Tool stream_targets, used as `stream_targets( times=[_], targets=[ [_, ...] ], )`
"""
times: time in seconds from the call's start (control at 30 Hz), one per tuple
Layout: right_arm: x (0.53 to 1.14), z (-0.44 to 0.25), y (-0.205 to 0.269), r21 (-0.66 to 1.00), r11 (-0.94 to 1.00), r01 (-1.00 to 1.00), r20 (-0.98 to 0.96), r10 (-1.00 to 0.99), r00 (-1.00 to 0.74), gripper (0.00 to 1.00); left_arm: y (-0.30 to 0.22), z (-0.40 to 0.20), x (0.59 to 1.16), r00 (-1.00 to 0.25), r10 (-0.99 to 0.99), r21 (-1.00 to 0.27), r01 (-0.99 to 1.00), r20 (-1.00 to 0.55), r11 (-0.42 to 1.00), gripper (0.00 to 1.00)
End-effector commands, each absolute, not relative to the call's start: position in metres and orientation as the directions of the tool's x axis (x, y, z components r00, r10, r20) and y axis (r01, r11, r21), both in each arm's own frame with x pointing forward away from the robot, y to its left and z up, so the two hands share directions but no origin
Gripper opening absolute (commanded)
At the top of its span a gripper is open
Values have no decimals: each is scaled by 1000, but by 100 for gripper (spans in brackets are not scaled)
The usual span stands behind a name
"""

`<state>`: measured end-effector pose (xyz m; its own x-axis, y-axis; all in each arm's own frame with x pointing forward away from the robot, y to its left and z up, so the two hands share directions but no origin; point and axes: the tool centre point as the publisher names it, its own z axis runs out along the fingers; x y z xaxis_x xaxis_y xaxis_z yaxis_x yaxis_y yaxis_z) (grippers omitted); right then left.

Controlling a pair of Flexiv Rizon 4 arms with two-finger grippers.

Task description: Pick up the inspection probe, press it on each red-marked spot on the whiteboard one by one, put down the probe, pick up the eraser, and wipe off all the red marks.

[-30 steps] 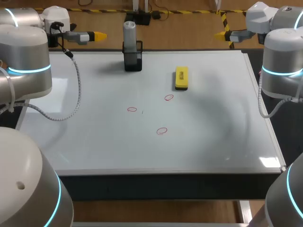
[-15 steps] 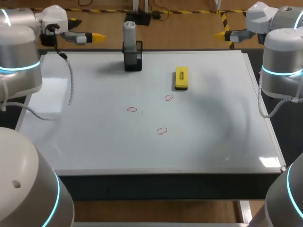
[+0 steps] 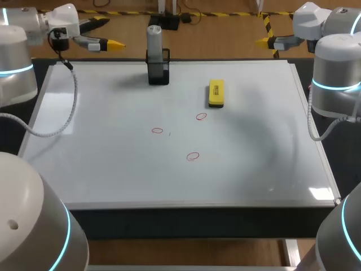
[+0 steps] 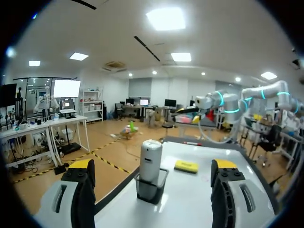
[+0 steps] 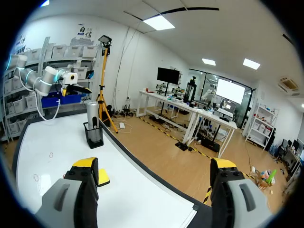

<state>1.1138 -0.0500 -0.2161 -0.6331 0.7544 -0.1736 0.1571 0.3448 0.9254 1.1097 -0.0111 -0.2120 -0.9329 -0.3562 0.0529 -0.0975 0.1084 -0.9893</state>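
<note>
Grey probe (image 3: pixel 154 38) upright in black holder (image 3: pixel 158 73); my left hand (image 3: pixel 111 32), wide open like my right hand (image 5: pixel 154 164), could topple it closing off-centre.

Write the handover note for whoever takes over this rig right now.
Left gripper open, empty, beyond the whiteboard's far left corner. Right gripper open, empty, off the far right corner.
Probe upright in the black holder at the far edge; yellow eraser lies flat to its right.
Three red marks mid-board, none wiped.
Done: nothing.
Left: pick up probe, press each mark, return it, erase.
</note>
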Motion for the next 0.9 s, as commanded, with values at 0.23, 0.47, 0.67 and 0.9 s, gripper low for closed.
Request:
stream_targets(
  times=[0.23,0.47,0.67,0.9],
  targets=[
    [1114,-216,-50,925,345,157,-174,754,-633,100,-36,-215,1127,-990,-135,-994,-60,47,87,100],
    [1114,-216,-50,925,345,157,-174,754,-633,100,-56,-218,1128,-997,-72,-997,-42,37,65,100],
    [1114,-216,-50,925,345,157,-174,754,-633,100,-70,-224,1129,-999,-27,-998,-49,47,44,100],
    [1114,-216,-50,925,345,157,-174,754,-633,100,-85,-236,1139,-998,-3,-997,-70,70,-19,100]
  ],
)
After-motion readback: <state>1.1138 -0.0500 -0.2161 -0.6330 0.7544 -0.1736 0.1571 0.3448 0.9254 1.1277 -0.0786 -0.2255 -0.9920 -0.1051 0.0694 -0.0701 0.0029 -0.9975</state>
